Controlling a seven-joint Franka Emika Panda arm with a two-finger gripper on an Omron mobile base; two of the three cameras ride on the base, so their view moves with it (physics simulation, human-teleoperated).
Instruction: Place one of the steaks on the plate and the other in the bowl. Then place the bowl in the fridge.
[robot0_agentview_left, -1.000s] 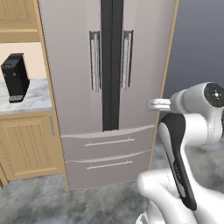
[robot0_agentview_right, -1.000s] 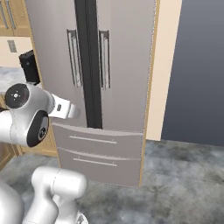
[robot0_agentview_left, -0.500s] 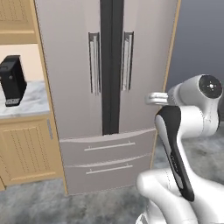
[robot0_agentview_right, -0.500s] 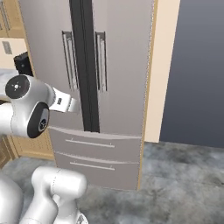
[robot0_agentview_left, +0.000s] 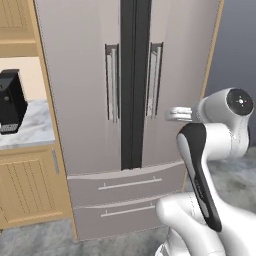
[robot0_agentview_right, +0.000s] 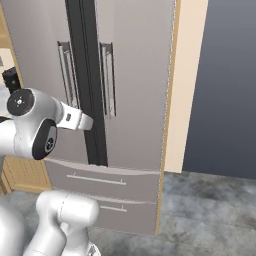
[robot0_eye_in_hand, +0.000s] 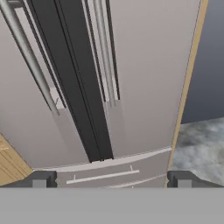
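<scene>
Gripper (robot0_eye_in_hand: 111, 179) fingers stand spread wide with nothing between them, facing the fridge (robot0_agentview_left: 90, 75) straight ahead. It stands tall and upright with both doors shut, two long vertical bar handles (robot0_agentview_left: 112, 82) either side of the dark centre gap, and two drawers (robot0_agentview_left: 125, 185) below. One black appliance (robot0_agentview_left: 10, 102) sits on the counter (robot0_agentview_left: 27, 132) to its left.

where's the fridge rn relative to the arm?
The fridge stands straight ahead of the arm with its doors closed, in the centre of the left base view, with a black appliance on the counter to its left; the gripper faces its doors.
</scene>
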